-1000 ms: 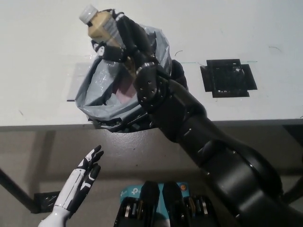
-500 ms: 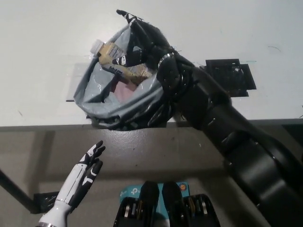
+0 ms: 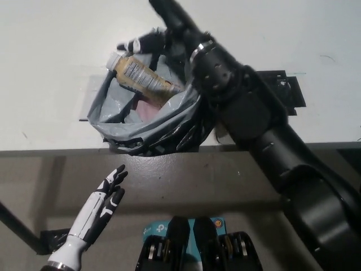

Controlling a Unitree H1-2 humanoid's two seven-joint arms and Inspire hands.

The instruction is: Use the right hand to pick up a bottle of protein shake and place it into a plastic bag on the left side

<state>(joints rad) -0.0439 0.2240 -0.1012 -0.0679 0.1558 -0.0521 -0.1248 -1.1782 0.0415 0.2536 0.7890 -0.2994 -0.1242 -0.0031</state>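
Grey plastic bag (image 3: 121,113) on the bench (image 3: 51,51) holds the protein shake bottle (image 3: 141,76) lying tilted; my right hand (image 3: 169,25) hovers spread above, my left hand (image 3: 104,197) spread below.

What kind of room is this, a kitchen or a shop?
Probably neither: it looks like a test bench or lab. A bare white table carries only a grey plastic bag, a protein shake bottle and a black slotted square.

Bottle label (image 3: 142,75): showing dark print, too small to read.
Blue box (image 3: 161,228), near edge: showing a white logo, not legible.
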